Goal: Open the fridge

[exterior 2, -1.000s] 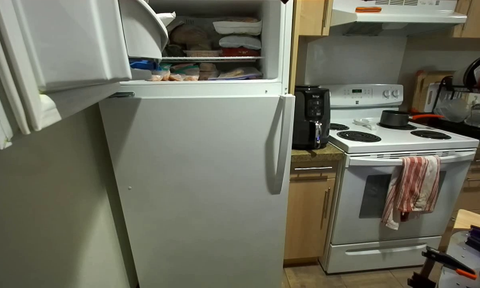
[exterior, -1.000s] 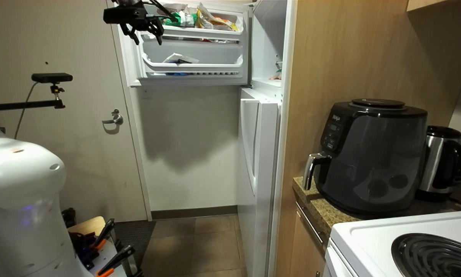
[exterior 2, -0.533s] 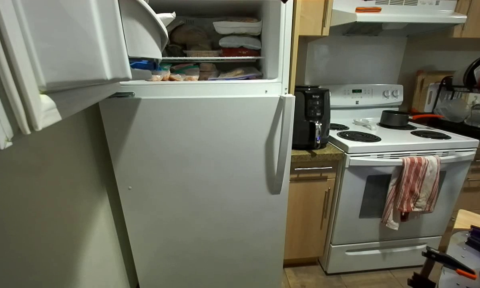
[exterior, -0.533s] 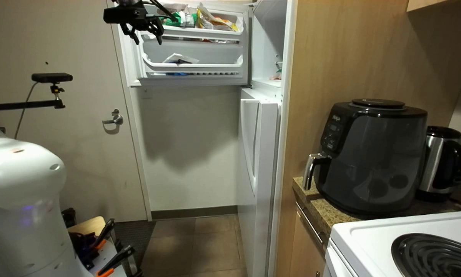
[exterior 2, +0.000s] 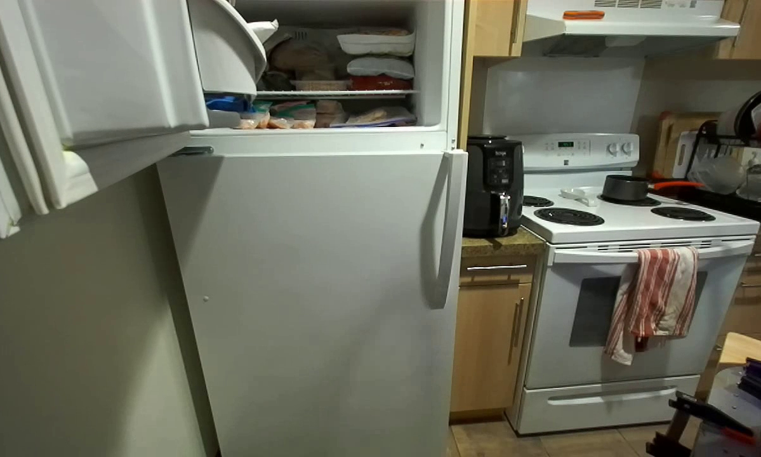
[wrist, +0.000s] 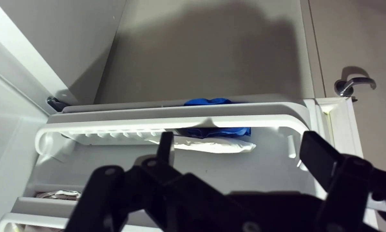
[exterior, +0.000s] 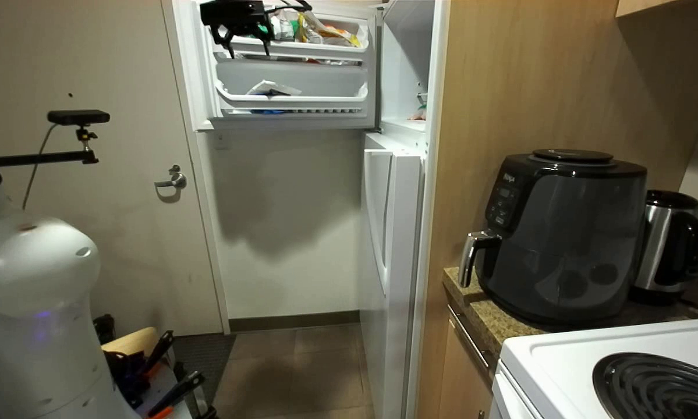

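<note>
The white fridge (exterior 2: 317, 266) has its upper door (exterior: 302, 123) swung wide, with the shelved inner side showing. Its larger lower door (exterior: 404, 233) is closed, with a long white handle (exterior 2: 451, 228) along one edge. High in an exterior view, my black gripper (exterior: 250, 53) hangs in front of the upper door's shelves, fingers apart. From the wrist view, the gripper (wrist: 238, 137) has a wide gap and holds nothing. Behind that gap is a door shelf with a white packet (wrist: 215, 145) and a blue packet (wrist: 225, 131). Frozen food (exterior 2: 380, 47) lies inside the upper compartment.
A black air fryer (exterior: 564, 238) stands on the counter beside the fridge's side panel. The white stove (exterior 2: 640, 228) carries a pot (exterior 2: 624, 187). A room door with a lever handle (exterior: 171, 181) is beyond the open upper door. A clamp (exterior: 177, 393) lies by the robot base.
In an exterior view my gripper has moved right and slightly up, across the upper door's shelves. The arm's upper link has shifted too. Both fridge doors look unmoved.
</note>
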Controlling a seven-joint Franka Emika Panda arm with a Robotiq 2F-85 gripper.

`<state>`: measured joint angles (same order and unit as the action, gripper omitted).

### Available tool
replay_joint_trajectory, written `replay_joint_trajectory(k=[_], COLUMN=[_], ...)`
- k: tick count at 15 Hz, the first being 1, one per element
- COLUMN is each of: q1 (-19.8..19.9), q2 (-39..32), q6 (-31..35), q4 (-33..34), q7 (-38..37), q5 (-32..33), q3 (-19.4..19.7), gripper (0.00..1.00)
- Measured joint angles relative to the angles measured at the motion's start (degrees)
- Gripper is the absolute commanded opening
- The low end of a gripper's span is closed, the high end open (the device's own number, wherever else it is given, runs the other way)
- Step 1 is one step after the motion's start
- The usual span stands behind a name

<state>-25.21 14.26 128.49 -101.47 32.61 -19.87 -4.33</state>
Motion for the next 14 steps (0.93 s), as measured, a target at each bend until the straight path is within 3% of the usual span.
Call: replay_joint_trajectory(k=[3,8,11,14], q1=[0.60,5.10,7.40,6.98], q2=[-4.93,-11.83,-15.44,-18.46], q6=[-7.36,-21.02,-25.92,-26.54], q4=[6.29,16.79,22.91,27.64], q7=[12.14,26.60,31.14,31.59], q5=[-5.82,-10.60,-10.80,-10.80], q3=[2.81,1.72,-0.31,-0.71], gripper=[1.00,1.00,1.00,1.00])
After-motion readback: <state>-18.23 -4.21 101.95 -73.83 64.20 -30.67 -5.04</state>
